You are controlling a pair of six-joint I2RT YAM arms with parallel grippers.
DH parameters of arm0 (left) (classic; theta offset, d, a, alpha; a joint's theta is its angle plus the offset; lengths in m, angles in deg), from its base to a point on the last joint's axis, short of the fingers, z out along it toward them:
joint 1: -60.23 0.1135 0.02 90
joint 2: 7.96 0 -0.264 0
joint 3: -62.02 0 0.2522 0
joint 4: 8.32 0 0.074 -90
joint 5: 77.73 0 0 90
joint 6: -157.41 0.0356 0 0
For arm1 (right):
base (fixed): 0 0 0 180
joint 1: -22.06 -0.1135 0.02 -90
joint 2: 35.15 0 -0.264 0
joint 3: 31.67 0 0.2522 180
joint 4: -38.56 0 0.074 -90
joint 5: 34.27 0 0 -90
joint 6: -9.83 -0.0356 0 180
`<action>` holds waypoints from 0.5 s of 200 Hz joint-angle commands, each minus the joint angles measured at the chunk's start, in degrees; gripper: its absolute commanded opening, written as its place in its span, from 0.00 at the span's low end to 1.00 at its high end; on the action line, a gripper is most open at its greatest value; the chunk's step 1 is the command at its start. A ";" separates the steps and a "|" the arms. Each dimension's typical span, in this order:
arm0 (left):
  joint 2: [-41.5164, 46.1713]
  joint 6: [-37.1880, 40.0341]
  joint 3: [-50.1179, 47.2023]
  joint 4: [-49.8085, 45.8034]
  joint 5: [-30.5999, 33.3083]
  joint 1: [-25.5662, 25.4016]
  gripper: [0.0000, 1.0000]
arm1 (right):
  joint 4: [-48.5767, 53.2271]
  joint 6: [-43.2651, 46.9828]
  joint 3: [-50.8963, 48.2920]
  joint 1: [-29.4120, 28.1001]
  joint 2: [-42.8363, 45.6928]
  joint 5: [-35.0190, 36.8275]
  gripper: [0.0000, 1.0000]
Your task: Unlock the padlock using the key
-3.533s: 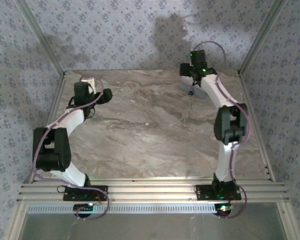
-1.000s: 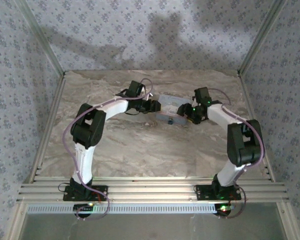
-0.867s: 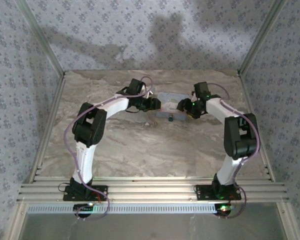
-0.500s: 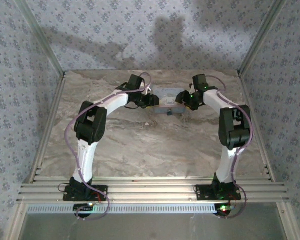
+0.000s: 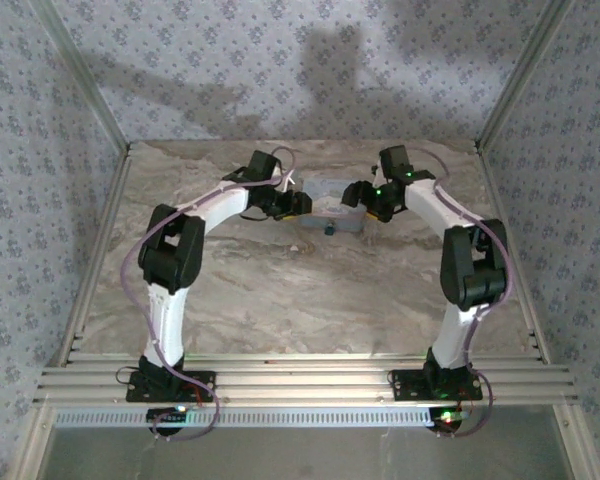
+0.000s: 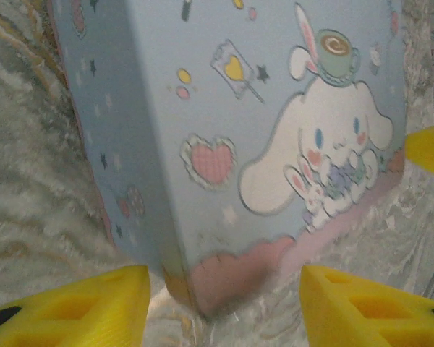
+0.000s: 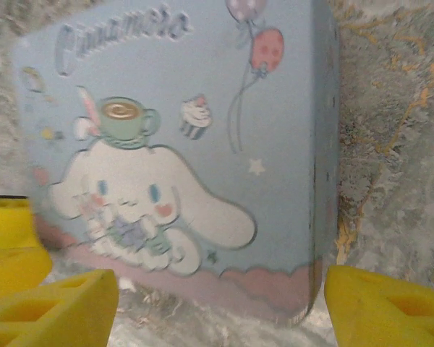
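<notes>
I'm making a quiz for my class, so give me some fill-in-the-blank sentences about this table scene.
The tin is pale ___. The fingertips of the left hand are ___. The white cartoon animal on the tin balances a green ___ on its head.
Missing words: blue; yellow; cup.

One pale blue tin (image 5: 325, 190) toward the table's (image 5: 280, 300) far edge, one tiny dark padlock (image 5: 329, 229) beside it; two grippers, the left gripper (image 6: 220, 303) and the right gripper (image 7: 220, 303), four yellow fingertips (image 6: 65, 307) altogether
</notes>
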 commanded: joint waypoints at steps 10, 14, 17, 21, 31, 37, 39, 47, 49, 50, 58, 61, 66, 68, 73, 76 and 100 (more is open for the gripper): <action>7.55 2.50 -2.59 -1.44 2.67 2.39 0.59 | 3.33 1.50 -2.19 1.58 9.11 2.43 0.78; 8.12 2.66 -3.02 -1.48 3.15 2.65 0.59 | 3.26 1.50 -2.87 1.64 9.99 2.79 0.78; 8.53 2.83 -3.25 -1.56 3.40 2.83 0.60 | 3.20 1.45 -3.45 1.73 10.68 3.01 0.78; 8.94 2.94 -3.67 -1.61 3.93 3.10 0.60 | 3.04 1.42 -4.19 1.73 11.46 3.41 0.78; 10.05 3.38 -4.40 -1.85 5.38 3.83 0.61 | 2.27 1.21 -6.27 1.74 13.75 4.53 0.78; 10.52 3.47 -4.75 -2.13 6.18 4.30 0.61 | 1.90 0.89 -7.70 1.62 15.05 4.84 0.78; 10.76 3.54 -4.80 -2.17 6.60 4.51 0.61 | 1.79 0.78 -8.23 1.56 15.66 4.89 0.78; 11.07 3.59 -4.90 -2.72 8.02 5.32 0.61 | 1.42 0.26 -10.28 1.43 17.22 5.06 0.79; 11.15 3.48 -4.90 -2.83 8.33 5.51 0.62 | 1.30 0.14 -10.81 1.38 17.63 5.12 0.79; 11.18 3.49 -4.86 -2.95 8.58 5.61 0.62 | 1.30 0.07 -11.07 1.35 17.86 5.16 0.79; 11.29 3.29 -4.60 -3.61 10.26 6.48 0.62 | 0.91 -0.45 -12.78 1.00 19.50 5.73 0.79; 11.23 3.04 -4.31 -3.98 11.06 6.79 0.62 | 0.75 -0.65 -14.97 0.79 20.15 6.03 0.79; 11.09 2.50 -3.75 -4.81 12.69 7.37 0.61 | 0.26 -1.05 -16.75 0.49 21.15 6.36 0.79; 10.92 2.17 -3.30 -5.28 13.57 7.56 0.61 | 0.19 -1.16 -17.35 0.35 21.53 6.54 0.79; 10.31 1.49 -1.81 -7.22 15.64 8.02 0.60 | -0.22 -1.58 -19.00 -0.08 22.54 7.05 0.79; 9.77 1.28 -0.69 -8.56 16.73 8.27 0.60 | -0.53 -1.92 -19.96 -0.32 23.12 7.39 0.79; 3.61 1.20 10.33 -19.33 23.55 8.93 0.58 | -2.94 -5.11 -27.10 -2.89 26.50 9.24 0.79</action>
